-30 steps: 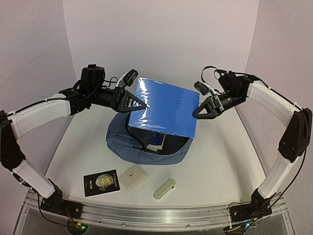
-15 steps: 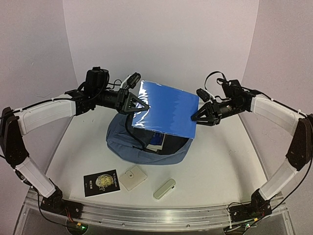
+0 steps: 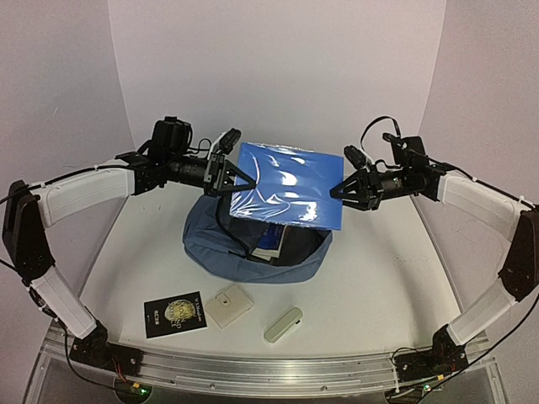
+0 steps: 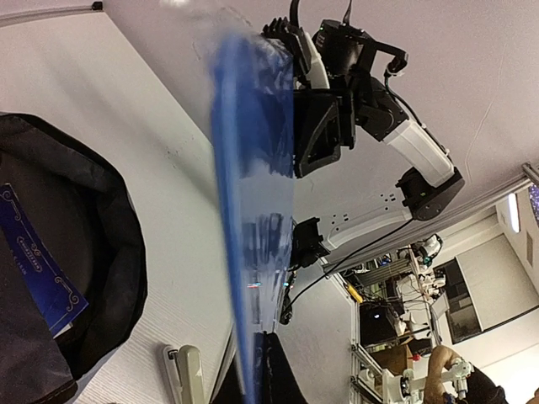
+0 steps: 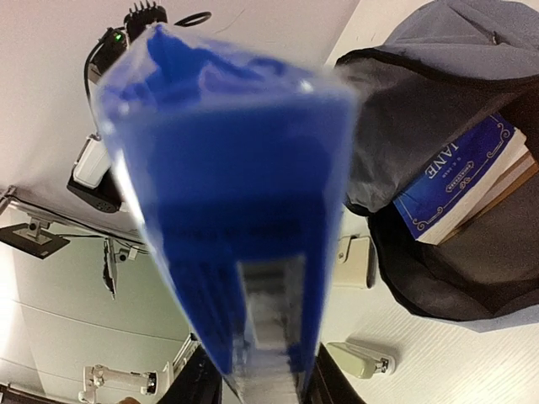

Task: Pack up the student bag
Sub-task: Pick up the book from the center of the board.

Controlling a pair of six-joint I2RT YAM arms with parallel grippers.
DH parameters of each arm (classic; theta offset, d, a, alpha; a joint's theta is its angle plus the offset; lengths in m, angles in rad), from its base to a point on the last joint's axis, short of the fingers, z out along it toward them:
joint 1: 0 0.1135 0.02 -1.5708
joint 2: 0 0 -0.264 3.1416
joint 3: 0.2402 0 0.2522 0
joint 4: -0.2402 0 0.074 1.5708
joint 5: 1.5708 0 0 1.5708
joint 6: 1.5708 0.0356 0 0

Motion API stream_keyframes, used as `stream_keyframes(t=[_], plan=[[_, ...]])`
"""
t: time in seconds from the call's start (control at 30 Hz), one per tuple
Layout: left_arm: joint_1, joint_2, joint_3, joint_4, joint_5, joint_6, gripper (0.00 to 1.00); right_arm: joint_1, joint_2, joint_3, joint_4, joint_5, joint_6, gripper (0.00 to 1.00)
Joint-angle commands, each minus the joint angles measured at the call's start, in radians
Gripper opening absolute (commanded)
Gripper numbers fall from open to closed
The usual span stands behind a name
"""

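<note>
Blue and glossy under a clear wrap, the blue notebook [image 3: 289, 185] hangs in the air between your two pincers, nearly level, with its near edge tipped slightly down. Your left pincer [image 3: 238, 178] is pressed together on the notebook's left edge, and its wrist view looks straight along the thin sheet from that grip. Your right pincer [image 3: 339, 192] is still closing around the opposite edge, part open; from its own wrist camera you see a finger on each side of the notebook. The student bag [image 3: 219, 244] lies on the table [image 3: 379, 278] directly below both pincers and under the held notebook, its mouth open and facing up. Inside the opening, below and between the pincers, a dark-blue book [image 3: 269, 244] with a pale ornamental border lies flat. Nearer to the arm bases than either pincer, three small things rest on the table in a row: a black card [image 3: 174, 313], a cream square box [image 3: 229, 305] and a pale oblong case [image 3: 283, 325], all well apart from the bag's front edge.
</note>
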Motion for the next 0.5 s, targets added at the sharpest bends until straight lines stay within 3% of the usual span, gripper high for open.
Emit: stream_keyframes(t=[0.0,0.07,0.13,0.2,0.23,0.33,0.47], plan=[[-0.018,0.031,0.068,-0.003,0.019,0.033,0.02,0.014,-0.054,-0.007,0.112,-0.069,0.058,0.35],[-0.018,0.043,0.076,-0.007,0.028,0.035,0.02,0.014,-0.055,-0.006,0.115,-0.071,0.067,0.35],[-0.018,0.051,0.088,-0.023,0.024,0.039,0.04,0.014,-0.058,-0.009,0.116,-0.063,0.072,0.28],[-0.018,0.052,0.094,-0.039,-0.006,0.044,0.13,0.014,-0.061,-0.015,0.115,-0.038,0.08,0.12],[-0.018,0.047,0.095,-0.05,-0.034,0.05,0.23,0.011,-0.06,-0.02,0.114,-0.021,0.086,0.02],[-0.018,0.021,0.101,-0.122,-0.205,0.074,0.49,-0.024,-0.058,-0.04,0.117,0.034,0.112,0.0],[-0.021,0.013,0.141,-0.284,-0.464,0.129,0.58,-0.094,-0.062,-0.091,0.141,0.132,0.174,0.0]])
